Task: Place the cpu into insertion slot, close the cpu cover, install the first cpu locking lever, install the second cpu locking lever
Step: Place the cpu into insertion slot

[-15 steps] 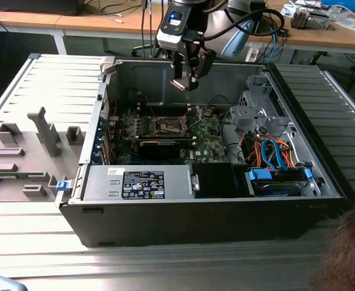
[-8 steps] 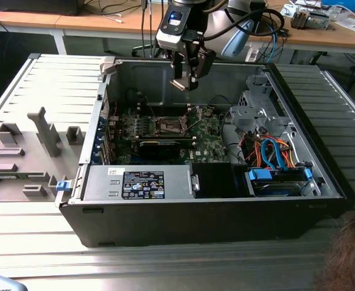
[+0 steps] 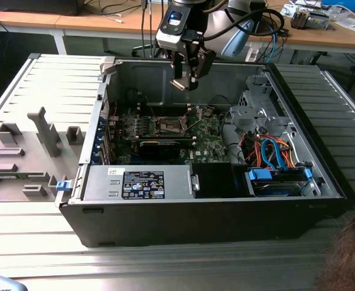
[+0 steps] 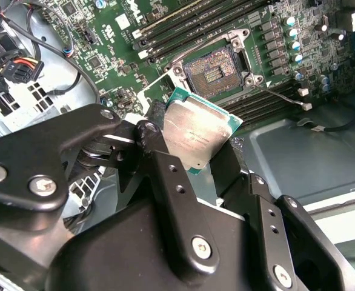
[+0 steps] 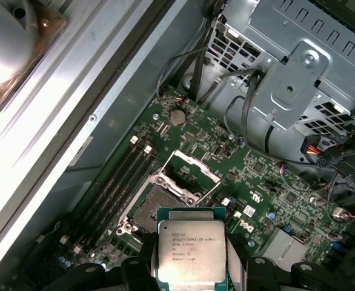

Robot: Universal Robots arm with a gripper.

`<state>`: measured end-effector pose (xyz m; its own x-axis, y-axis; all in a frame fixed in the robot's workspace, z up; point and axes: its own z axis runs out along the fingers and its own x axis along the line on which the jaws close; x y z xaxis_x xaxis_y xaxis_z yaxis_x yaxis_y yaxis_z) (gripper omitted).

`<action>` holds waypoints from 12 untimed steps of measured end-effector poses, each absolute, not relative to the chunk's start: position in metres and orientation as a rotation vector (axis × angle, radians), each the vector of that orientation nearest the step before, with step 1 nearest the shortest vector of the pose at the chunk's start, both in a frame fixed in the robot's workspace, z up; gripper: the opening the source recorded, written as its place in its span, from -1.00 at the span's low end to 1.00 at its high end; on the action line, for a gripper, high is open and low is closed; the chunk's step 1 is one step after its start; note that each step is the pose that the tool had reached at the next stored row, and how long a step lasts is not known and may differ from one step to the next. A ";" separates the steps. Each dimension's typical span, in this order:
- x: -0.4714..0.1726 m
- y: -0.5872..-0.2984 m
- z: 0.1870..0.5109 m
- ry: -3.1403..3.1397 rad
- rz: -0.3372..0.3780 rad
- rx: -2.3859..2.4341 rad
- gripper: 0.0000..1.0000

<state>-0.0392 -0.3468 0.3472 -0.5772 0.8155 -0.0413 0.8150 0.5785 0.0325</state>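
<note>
My gripper (image 3: 184, 82) hangs above the open computer case, shut on the cpu (image 4: 199, 136), a silvery square chip with a green edge clamped between both fingers (image 4: 152, 142). In the first wrist view the cpu (image 5: 191, 251) floats over the green board, with the insertion slot (image 5: 156, 207) just beyond it. The slot (image 4: 217, 68) is bare, its contact field exposed. The cpu cover (image 5: 189, 174) stands swung open at the slot's far side. In the exterior view the slot (image 3: 170, 126) lies well below the gripper.
Memory slots (image 5: 114, 182) run beside the socket. A long black card (image 3: 159, 146) sits in front of it. A metal drive cage (image 3: 259, 112) and coloured cables (image 3: 274, 154) fill the exterior view's right. A grey fixture tray (image 3: 26, 151) lies outside the case.
</note>
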 end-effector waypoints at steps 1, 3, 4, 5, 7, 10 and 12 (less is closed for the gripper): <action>-0.039 -0.347 0.347 2.744 0.015 1.420 0.09; -0.039 -0.347 0.347 2.744 0.015 1.421 0.09; -0.039 -0.347 0.347 2.743 0.015 1.422 0.09; -0.039 -0.347 0.347 2.743 0.015 1.423 0.09; -0.039 -0.347 0.347 2.741 0.015 1.426 0.09; -0.039 -0.347 0.347 2.740 0.015 1.429 0.09; -0.039 -0.347 0.347 2.739 0.015 1.431 0.09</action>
<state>-0.0392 -0.3468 0.3471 -0.5703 0.8204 -0.0413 0.8199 0.5716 0.0326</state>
